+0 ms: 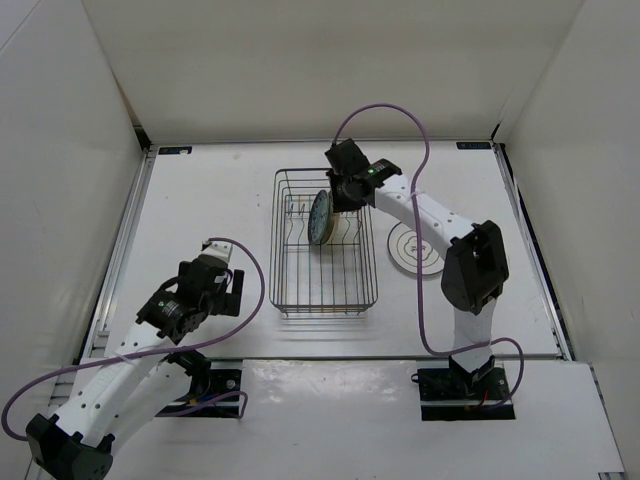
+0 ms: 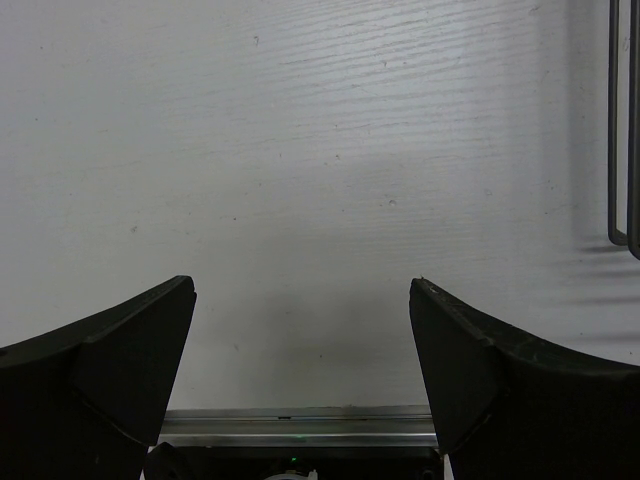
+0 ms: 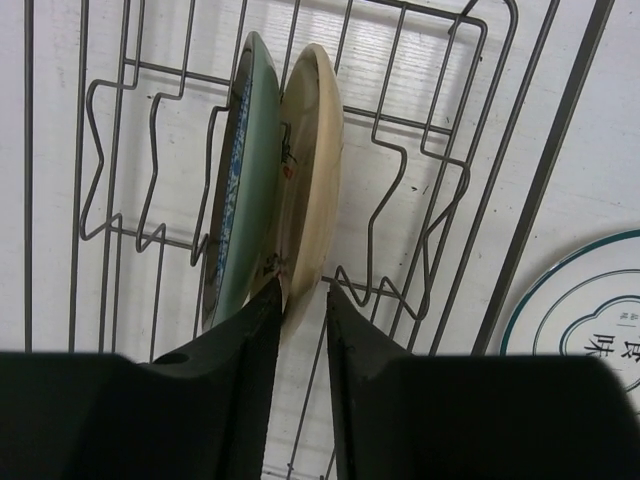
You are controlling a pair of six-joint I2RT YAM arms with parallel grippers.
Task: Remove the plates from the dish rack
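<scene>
2 stand on edge in the dish rack (image 3: pixel 541 175): blue-grey plate (image 3: pixel 240 180) and cream plate (image 3: pixel 312 170); right gripper (image 3: pixel 302 300) pinches the cream plate's rim, judged ready to lift; white ringed plate (image 1: pixel 415 247) lies flat on the table (image 2: pixel 300 150); left gripper (image 2: pixel 302 282) spread wide, idle

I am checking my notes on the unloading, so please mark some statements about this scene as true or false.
1. The white plate lies on the table, outside the dish rack. True.
2. Three plates stand in the rack. False: two do, the cream plate and the blue-grey plate.
3. The right gripper has one finger on each side of the cream plate's rim. True.
4. The left gripper holds a plate. False: it is open and empty.
</scene>
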